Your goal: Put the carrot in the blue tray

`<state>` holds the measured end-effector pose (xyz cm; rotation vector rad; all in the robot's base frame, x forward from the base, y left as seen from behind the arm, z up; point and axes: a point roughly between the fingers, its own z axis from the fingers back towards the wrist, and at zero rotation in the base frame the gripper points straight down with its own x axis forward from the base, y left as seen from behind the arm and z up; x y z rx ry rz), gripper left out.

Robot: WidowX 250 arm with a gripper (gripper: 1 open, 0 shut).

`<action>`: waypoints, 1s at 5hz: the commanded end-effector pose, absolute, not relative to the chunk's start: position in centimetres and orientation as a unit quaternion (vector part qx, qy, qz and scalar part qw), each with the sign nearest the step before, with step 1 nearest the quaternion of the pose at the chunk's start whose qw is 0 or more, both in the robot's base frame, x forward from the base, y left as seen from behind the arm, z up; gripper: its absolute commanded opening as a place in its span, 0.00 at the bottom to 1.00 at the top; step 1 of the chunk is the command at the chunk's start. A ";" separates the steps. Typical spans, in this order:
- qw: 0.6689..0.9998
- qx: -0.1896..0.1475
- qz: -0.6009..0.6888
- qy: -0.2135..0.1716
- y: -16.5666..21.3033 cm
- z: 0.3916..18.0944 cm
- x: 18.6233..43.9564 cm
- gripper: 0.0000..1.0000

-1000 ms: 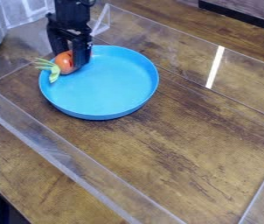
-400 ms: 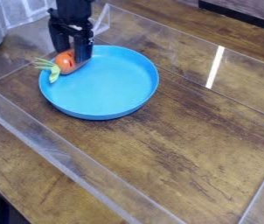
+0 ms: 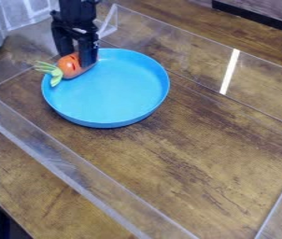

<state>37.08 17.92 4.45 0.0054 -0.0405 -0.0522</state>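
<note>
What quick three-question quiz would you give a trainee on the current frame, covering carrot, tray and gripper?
1. True or false: the carrot lies at the middle of the blue tray.
2. Which side of the tray is the gripper over in the picture: A) left rim B) right rim C) near rim?
3. What colour is the carrot's leafy top?

Key: 1 false, it sits at the rim; 2 A; 3 green.

I work at a lab-style test bench: a dark wood-grain table (image 3: pixel 169 159) fenced by low clear plastic walls (image 3: pixel 69 154), ceiling light glaring off it to the right of the blue tray (image 3: pixel 119 98).
</note>
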 end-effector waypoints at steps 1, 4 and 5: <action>0.998 0.023 -0.024 -0.050 19.1 6.2 37.9 1.00; 0.998 0.029 -0.033 -0.045 19.3 4.8 38.3 0.00; 0.998 0.032 -0.034 -0.044 19.3 4.9 38.4 0.00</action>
